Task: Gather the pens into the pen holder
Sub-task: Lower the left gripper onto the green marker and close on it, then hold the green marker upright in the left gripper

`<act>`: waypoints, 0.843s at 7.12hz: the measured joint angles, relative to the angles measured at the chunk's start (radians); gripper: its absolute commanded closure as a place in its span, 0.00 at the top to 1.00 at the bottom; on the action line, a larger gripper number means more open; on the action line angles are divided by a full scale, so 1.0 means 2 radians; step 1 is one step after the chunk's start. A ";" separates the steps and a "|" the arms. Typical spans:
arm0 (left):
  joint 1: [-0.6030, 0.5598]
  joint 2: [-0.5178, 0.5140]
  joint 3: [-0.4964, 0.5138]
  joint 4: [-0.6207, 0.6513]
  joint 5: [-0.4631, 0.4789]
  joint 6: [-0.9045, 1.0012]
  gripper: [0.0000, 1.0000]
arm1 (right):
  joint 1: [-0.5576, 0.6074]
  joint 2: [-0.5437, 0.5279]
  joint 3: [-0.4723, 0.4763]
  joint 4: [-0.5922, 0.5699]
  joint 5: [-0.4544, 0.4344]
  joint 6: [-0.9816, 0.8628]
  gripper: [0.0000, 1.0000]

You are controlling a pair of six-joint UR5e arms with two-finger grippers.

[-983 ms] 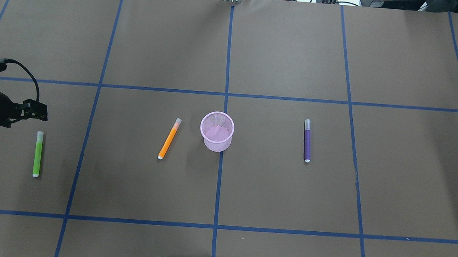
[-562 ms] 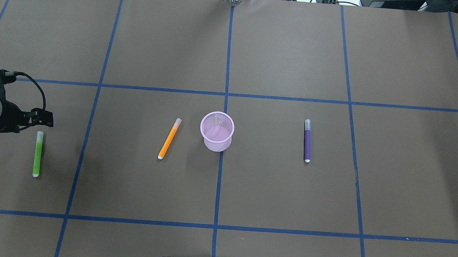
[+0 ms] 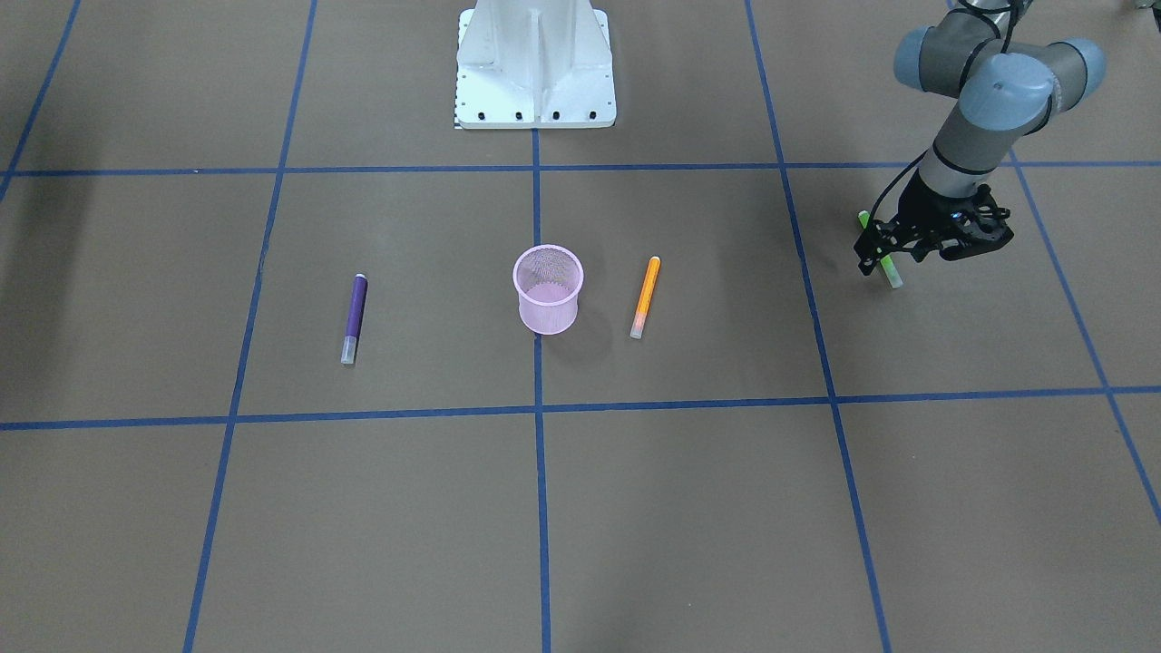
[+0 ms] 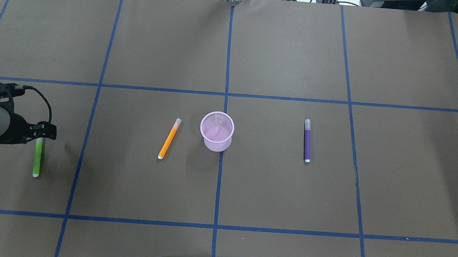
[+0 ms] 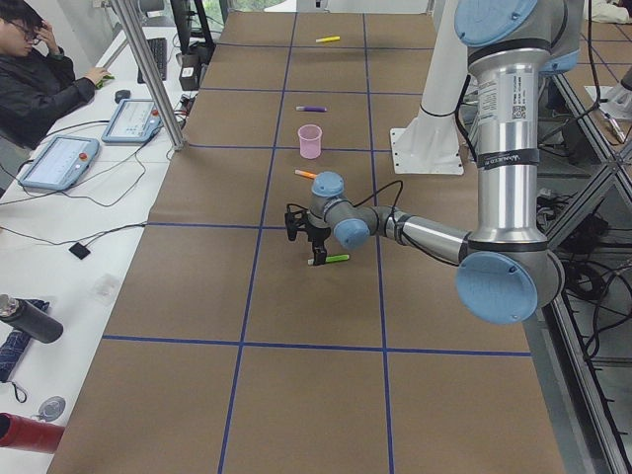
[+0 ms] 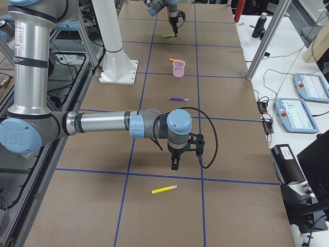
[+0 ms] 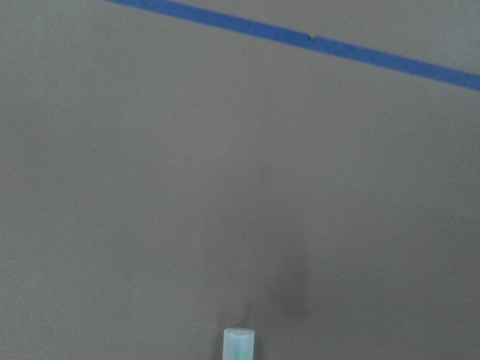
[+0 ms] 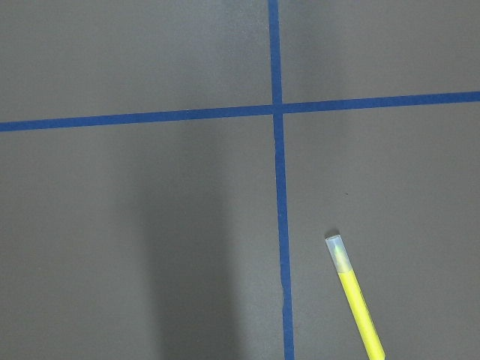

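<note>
**Left arm lining up on the green pen, far out to the pen holder's left**

Judged as the first pick: no pen stands in the pen holder (image 4: 215, 145) yet. Four lie flat on the tabletop (image 4: 282, 59).
- Orange pen (image 4: 169, 139): just beside the pen holder, on its left.
- Green pen (image 4: 37, 157): well beyond the orange pen on that same side.
- Purple pen (image 4: 307, 141): near the pen holder, on its right.
- Yellow pen (image 6: 164, 189): much farther from the pen holder than the purple one, on that same right side.

To do the pick well:
- Shift from the cap end toward the middle of the barrel, so the pen hangs level once lifted.
- Square the wrist so the jaws close across the pen's width, not along it.
- Sink until the tips almost graze the paper, then close gently, since a round barrel probably rolls away from a one-sided push.
- Lift straight up, carry to the pen holder, tip the pen upright and release inside the rim. Stay clear of the wall, as so light a cup likely tips.

Left gripper (image 4: 46, 132): low over the green pen's whitish cap end, pointing down, with the forearm reaching out nearly level. Looks parted, with nothing clamped. Only the cap tip shows at the lower edge of the wrist view.

Right gripper (image 6: 175, 165): pointing down well above the tabletop, near the yellow pen. Shows only in the side view, and stands wide open.
</note>
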 measured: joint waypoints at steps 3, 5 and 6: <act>0.002 0.005 0.001 0.000 0.000 0.001 0.56 | -0.003 0.001 0.001 0.000 0.000 0.000 1.00; 0.002 0.008 0.003 0.000 0.000 0.001 0.56 | -0.004 0.001 0.001 0.000 0.000 0.000 1.00; 0.002 0.009 0.004 -0.001 0.000 0.001 0.56 | -0.004 0.002 0.000 0.001 0.000 0.000 1.00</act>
